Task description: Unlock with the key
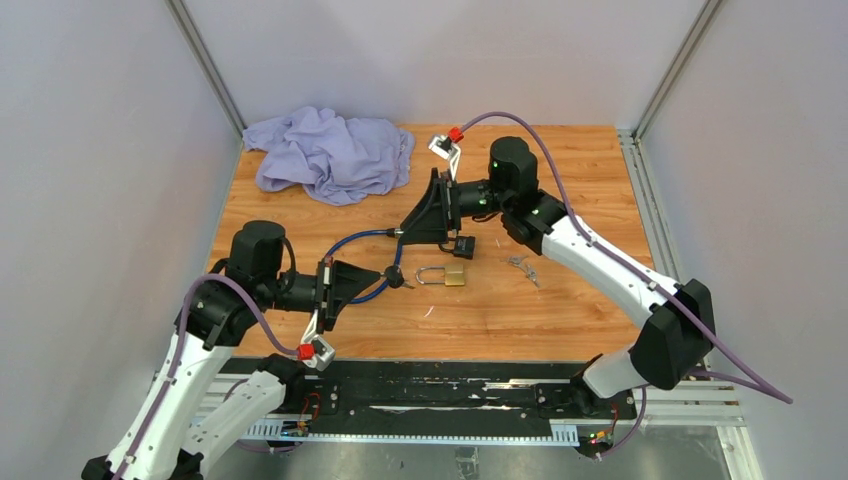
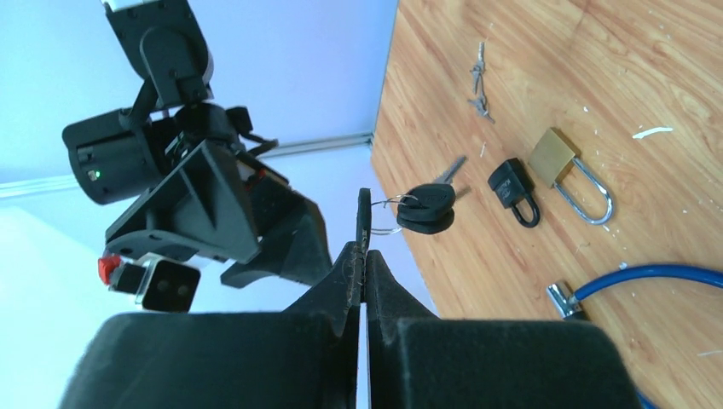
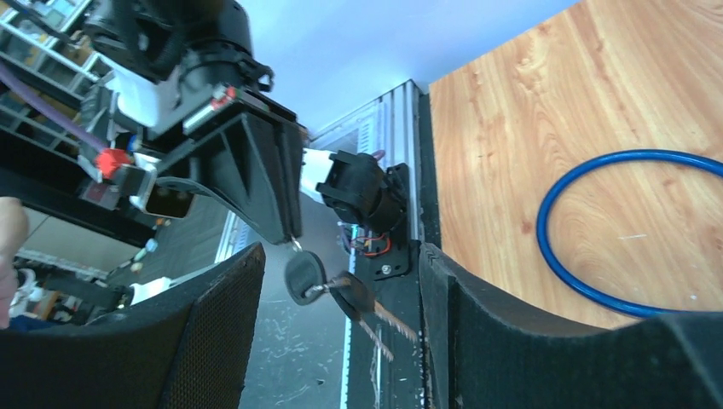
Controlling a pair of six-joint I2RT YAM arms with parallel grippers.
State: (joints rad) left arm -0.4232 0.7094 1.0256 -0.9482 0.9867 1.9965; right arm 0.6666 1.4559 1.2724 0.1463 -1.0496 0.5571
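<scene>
My left gripper (image 1: 383, 281) (image 2: 364, 256) is shut on the key ring, and the black-headed keys (image 2: 426, 207) dangle past its tips. My right gripper (image 1: 420, 215) (image 3: 341, 256) is open and faces the left gripper. The key bunch (image 3: 317, 277) hangs ahead of its fingers without touching them. A brass padlock (image 1: 447, 275) (image 2: 563, 162) lies on the table with its shackle closed. A small black padlock (image 1: 462, 246) (image 2: 514, 189) lies beside it, below the right gripper.
A blue cable lock (image 1: 362, 240) (image 2: 652, 274) (image 3: 614, 230) curves across the wooden table (image 1: 560, 310) between the grippers. A small bunch of silver keys (image 1: 522, 266) (image 2: 479, 85) lies to the right of the padlocks. A purple cloth (image 1: 330, 152) is heaped at the back left.
</scene>
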